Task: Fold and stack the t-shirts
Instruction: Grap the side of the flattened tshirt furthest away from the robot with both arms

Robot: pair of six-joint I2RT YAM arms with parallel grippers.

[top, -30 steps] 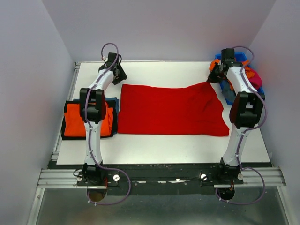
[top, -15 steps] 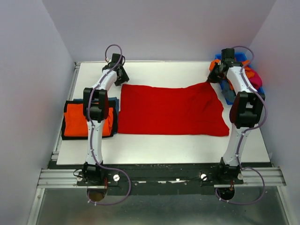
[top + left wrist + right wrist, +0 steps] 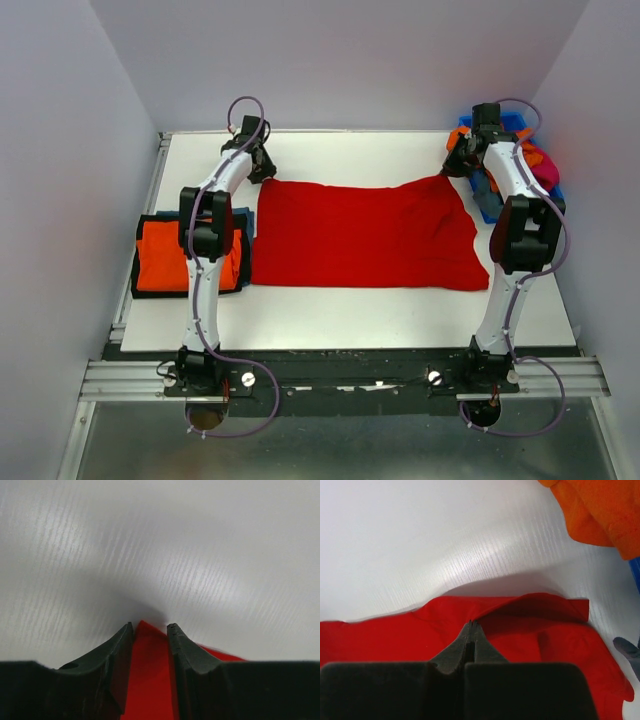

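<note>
The large red t-shirt (image 3: 365,235) lies spread flat across the middle of the table. My left gripper (image 3: 262,172) is at its far left corner. In the left wrist view the gripper (image 3: 150,626) is open, its jaws either side of the red corner (image 3: 149,680). My right gripper (image 3: 455,168) is at the far right corner. In the right wrist view it (image 3: 471,622) is shut on a raised fold of the red t-shirt (image 3: 395,640). A folded orange t-shirt (image 3: 185,257) lies on a stack at the left, with a blue one showing under it.
A blue bin (image 3: 520,123) at the far right holds crumpled shirts, orange (image 3: 600,510) and magenta (image 3: 545,170) among them, close behind my right gripper. The white table (image 3: 350,300) ends at a rail in front of the arm bases. Walls stand on three sides.
My left gripper has moved right and nearer, onto the red t-shirt's far left corner. The right arm and the shirt have not visibly moved.
</note>
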